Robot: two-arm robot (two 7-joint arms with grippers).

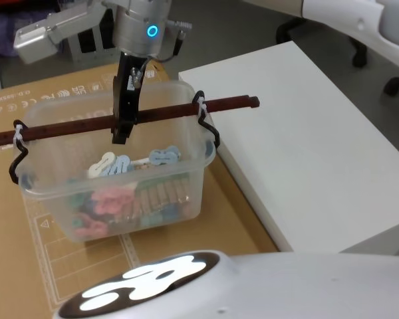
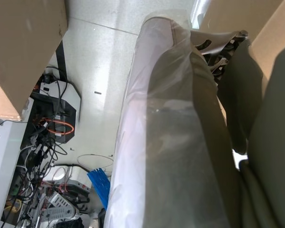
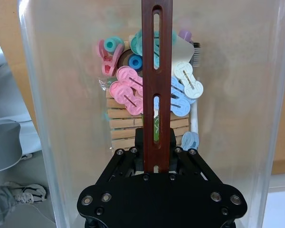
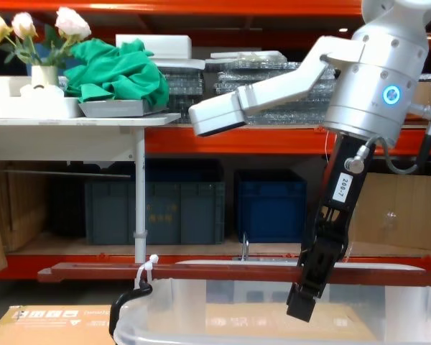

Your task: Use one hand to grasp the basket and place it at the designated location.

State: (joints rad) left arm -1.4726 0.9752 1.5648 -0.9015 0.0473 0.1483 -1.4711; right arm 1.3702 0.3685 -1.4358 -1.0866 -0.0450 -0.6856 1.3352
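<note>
While the right gripper (image 1: 122,133) clamps the bar (image 1: 60,130), the basket (image 1: 50,206) sits over cardboard (image 1: 53,93); whether it rests there I cannot tell.
At the left end, 1 white zip tie (image 1: 18,131) binds the bar to a black hook (image 1: 16,165). The fingers are closed on the bar near its middle. Coloured clips (image 1: 120,163) lie inside, and a white table (image 1: 306,133) stands just beside the basket on the right.

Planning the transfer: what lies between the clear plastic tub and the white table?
Bare brown cardboard separates tub and table, in the head view.
</note>
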